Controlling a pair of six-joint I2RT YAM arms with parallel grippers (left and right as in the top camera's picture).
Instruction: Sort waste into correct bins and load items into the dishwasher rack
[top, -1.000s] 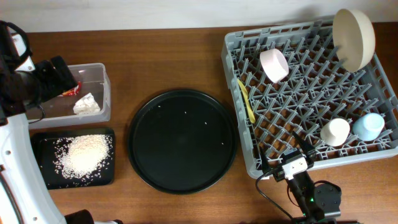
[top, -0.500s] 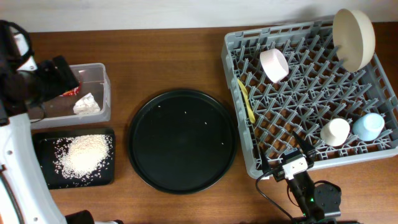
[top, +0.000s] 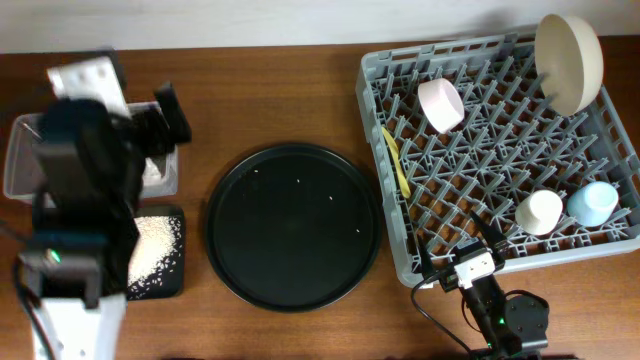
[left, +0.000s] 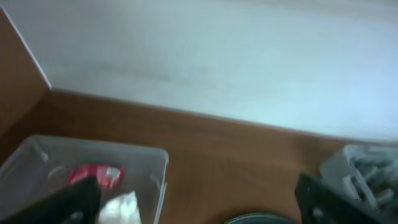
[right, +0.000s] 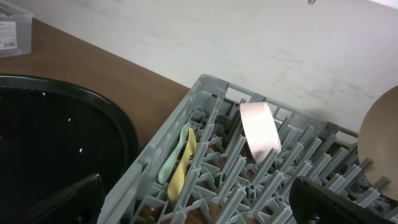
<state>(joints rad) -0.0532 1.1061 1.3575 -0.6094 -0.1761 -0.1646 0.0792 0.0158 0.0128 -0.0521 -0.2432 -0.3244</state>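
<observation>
My left pincer (left: 199, 202) is spread wide, with nothing between its 2 fingers. Just ahead of it and lower sits the clear tub (left: 93, 148). Inside, toward my left finger, lies the small red packet (left: 93, 175), and just beside it the crumpled white tissue (left: 122, 205). Behind this pincer, partly under my arm, the black tray (top: 168, 285) holds a heap of white rice (top: 158, 238). Far off to the right, a corner of the grey rack (left: 367, 171) shows.

My right pincer (right: 199, 202) is spread wide too, and it is empty. The rack stands just ahead of it, all lattice and upright pegs. Nearest, toward my left finger, the slim yellow utensil (right: 183, 168) lies between pegs by the rack's wall. Farther on, the pink bowl (right: 260, 130) stands on edge. Farthest, to the right, the cream plate (right: 379, 130) leans at the far corner. Right of this pincer, the white cup (top: 540, 210) and blue cup (top: 595, 202) sit side by side. Off to its left lies the round tray (right: 56, 143), flecked with a few grains.
</observation>
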